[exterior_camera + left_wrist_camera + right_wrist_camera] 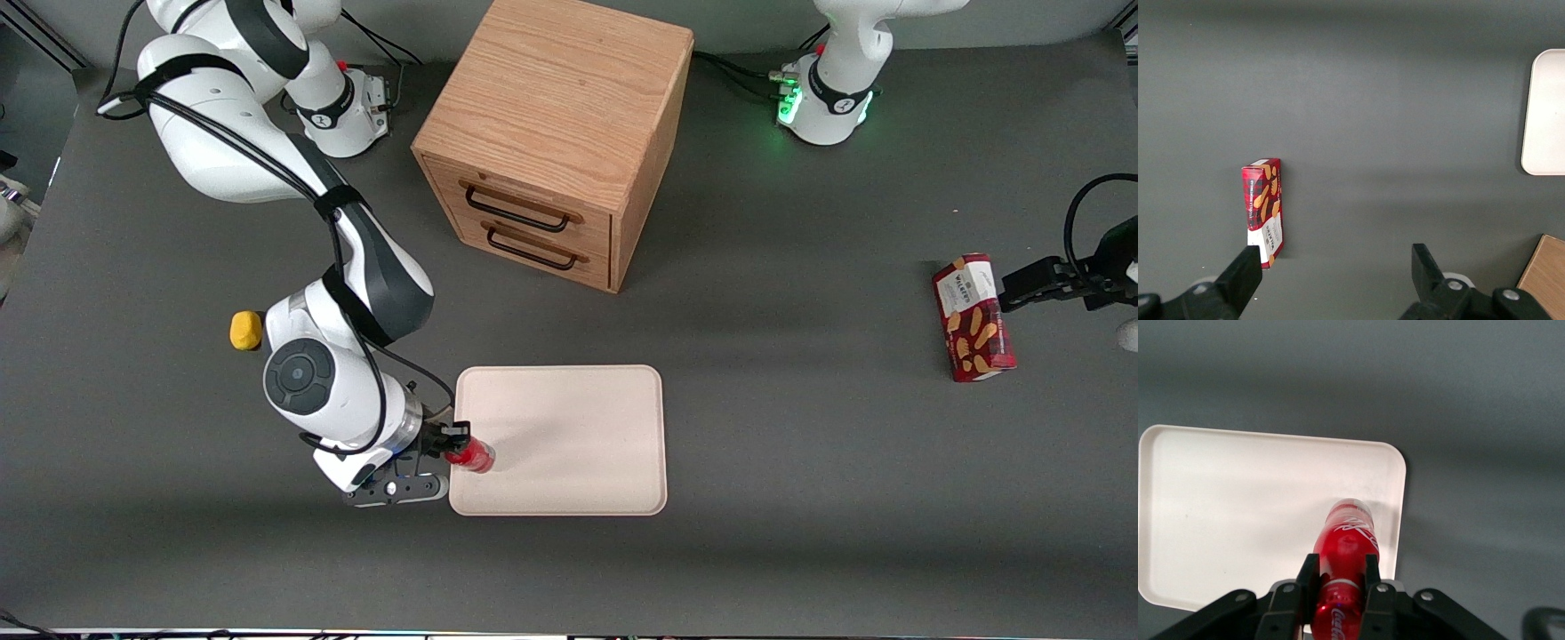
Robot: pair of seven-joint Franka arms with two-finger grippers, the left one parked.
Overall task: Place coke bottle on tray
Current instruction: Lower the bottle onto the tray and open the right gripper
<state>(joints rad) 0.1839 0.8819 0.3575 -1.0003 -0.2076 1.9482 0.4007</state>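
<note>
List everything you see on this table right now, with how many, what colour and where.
Coke bottle: one, red, over the tray's edge toward the working arm's end, held in one end effector.
Tray: one, pale beige-pink, on the table, nearer the front camera than the drawer cabinet.
Drawer cabinet: one, light wood with two dark-handled drawers, mid-table.
Snack box: one, red, toward the parked arm's end.
Yellow object: one, small, beside the working arm, toward its end of the table.
Table: one, dark grey.
End effectors: two, black, one with fingers shut on the coke bottle, at the tray's edge, the other beside the snack box.
</note>
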